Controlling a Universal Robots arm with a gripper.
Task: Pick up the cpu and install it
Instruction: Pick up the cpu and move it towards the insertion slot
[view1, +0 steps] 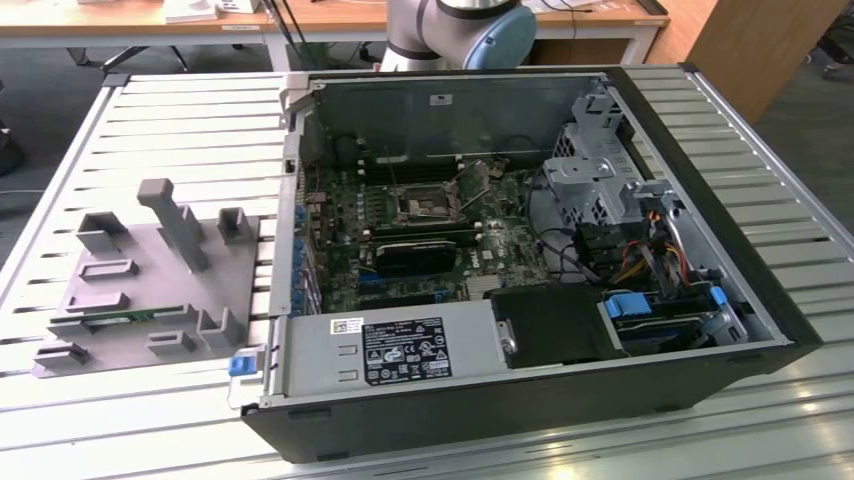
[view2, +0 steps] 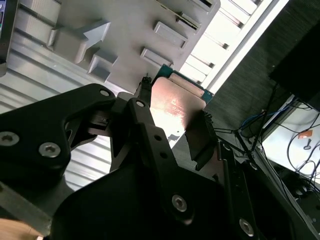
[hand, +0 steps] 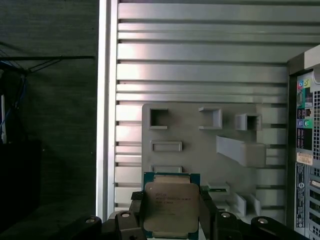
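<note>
the slatted table (view1: 160, 110) is brightly lit, a pale glare is thrown off the cpu (view2: 175, 102) in the second wrist view, and the floor (hand: 50, 110) is seen dim.

The cpu (hand: 171, 207) is a flat square chip with a shiny silver-grey lid and a thin green border peeking out round the edge. It's up off the table, pinched on two opposite sides by the gripper's (hand: 172, 216) black fingers (hand: 207, 210), lid facing the camera in both wrist views. In the second wrist view the cpu (view2: 177, 102) catches a bright glare. Behind it is the grey holder tray (hand: 190, 130). In the exterior view that tray (view1: 147, 290) sits at about 9 o'clock from the open computer case (view1: 441, 100).
</note>
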